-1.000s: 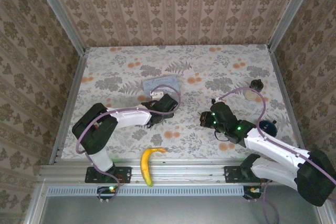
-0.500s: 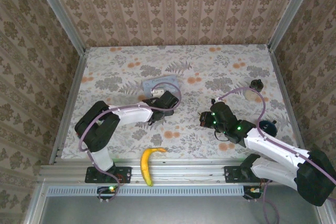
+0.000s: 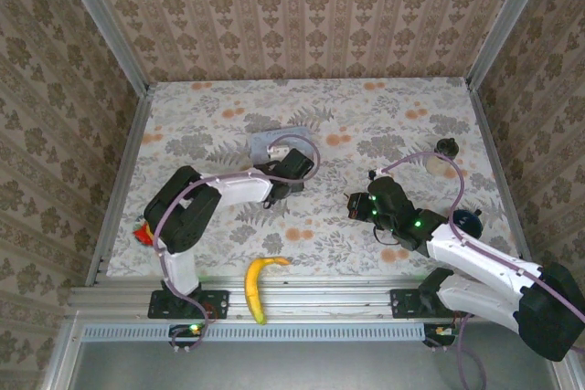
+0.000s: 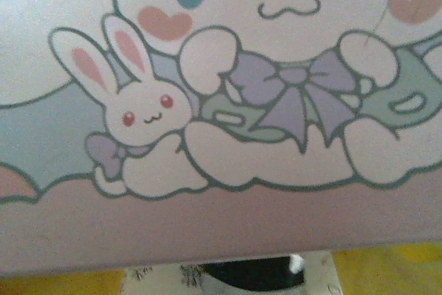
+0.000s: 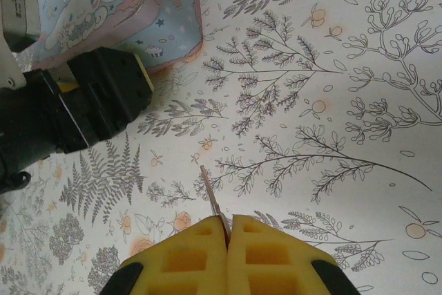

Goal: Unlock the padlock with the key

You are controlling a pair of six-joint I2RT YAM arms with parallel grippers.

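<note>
Across the table, a pale cloth printed with grey ferns and orange blossoms [image 3: 384,116] is spread flat. It is closed in on three sides by beige damask-papered walls [image 3: 302,15], and bare aluminium rails [image 3: 320,300] are run along its edges. Toward 11 o'clock from the cloth's middle, a pale blue rectangular cartoon tin [image 3: 272,144] is seen. The left gripper [image 3: 285,163] is held just at the tin's 5 o'clock side, and its jaws are parted. At 4 o'clock from the middle, the right gripper [image 3: 355,205] is clenched. The thin dark metal key [image 5: 213,197] is pinched between its yellow foam pads [image 5: 183,257], with the tip aimed toward 11 o'clock in the right wrist view. A yellow banana [image 3: 260,286] is laid at 6 o'clock over the near rail, and a dark round jar [image 3: 466,221] is set near the right edge at 4 o'clock.
</note>
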